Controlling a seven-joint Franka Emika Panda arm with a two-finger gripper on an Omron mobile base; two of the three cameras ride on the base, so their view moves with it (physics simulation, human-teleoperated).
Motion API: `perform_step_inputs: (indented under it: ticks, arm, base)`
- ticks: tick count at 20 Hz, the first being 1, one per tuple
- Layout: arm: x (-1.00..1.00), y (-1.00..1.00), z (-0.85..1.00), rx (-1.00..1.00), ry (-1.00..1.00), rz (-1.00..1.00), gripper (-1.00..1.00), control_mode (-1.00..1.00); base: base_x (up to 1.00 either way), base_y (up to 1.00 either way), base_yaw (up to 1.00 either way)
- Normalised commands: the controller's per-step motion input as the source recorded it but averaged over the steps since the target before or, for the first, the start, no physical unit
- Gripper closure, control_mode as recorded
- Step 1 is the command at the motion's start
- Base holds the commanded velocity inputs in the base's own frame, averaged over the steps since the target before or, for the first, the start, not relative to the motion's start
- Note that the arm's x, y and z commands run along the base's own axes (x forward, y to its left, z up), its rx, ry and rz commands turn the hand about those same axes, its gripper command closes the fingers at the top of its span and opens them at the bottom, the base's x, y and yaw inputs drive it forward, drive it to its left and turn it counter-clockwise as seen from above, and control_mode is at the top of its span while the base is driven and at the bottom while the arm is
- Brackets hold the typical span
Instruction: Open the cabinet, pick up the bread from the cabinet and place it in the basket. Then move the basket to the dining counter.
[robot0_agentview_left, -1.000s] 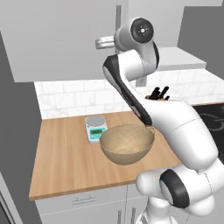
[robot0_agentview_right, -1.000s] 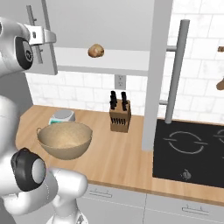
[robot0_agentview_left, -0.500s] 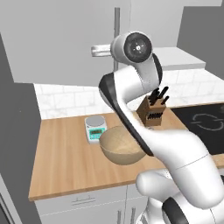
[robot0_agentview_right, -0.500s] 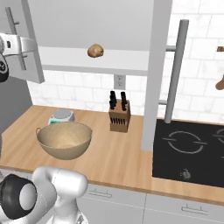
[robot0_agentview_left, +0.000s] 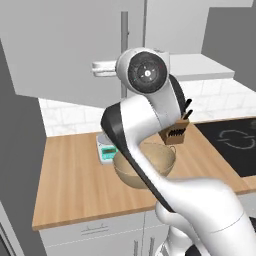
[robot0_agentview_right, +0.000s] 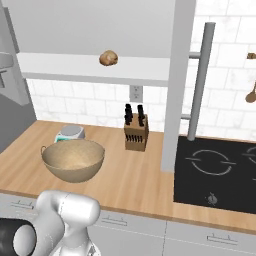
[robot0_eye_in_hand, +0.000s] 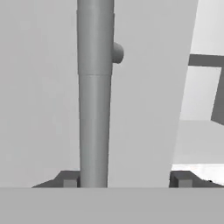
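Observation:
The cabinet stands open: its left door (robot0_agentview_left: 60, 50) is swung wide and its right door (robot0_agentview_right: 178, 75) stands edge-on. On the pale cabinet shelf (robot0_agentview_right: 75, 65) sits the bread (robot0_agentview_right: 108, 58), a small golden-brown roll. Below it the tan woven basket (robot0_agentview_right: 73, 159) rests on the wooden worktop, partly hidden by my arm in the left base view as basket (robot0_agentview_left: 162, 157). My gripper (robot0_agentview_left: 98, 67) is at the left door's vertical bar handle (robot0_agentview_left: 123, 47). In the hand view the gripper (robot0_eye_in_hand: 126, 180) is open, with the handle (robot0_eye_in_hand: 94, 100) between the fingertips, close to the left one. The dining counter is out of view.
A white-and-teal scale (robot0_agentview_right: 70, 132) stands behind the basket, and a knife block (robot0_agentview_right: 136, 132) is to its right. A black cooktop (robot0_agentview_right: 215, 170) fills the worktop's right end. The right door's long handle (robot0_agentview_right: 200, 80) juts out over it. Wooden utensils (robot0_agentview_right: 251, 92) hang on the tiled wall.
The left door has swung further open with the arm following it to the left. The jaws have widened around the handle.

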Motion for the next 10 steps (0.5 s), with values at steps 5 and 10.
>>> perform_step_inputs:
  ticks: [5,10]
  arm:
    - [-0.76,0.04,-0.05,0.01,0.00,0.00,-1.00,-1.00]
    - [-0.58,-0.33,0.00,0.01,0.00,0.00,-1.00,-1.00]
  base:
    - [0.00,0.00,0.00]
    - [0.00,0.00,0.00]
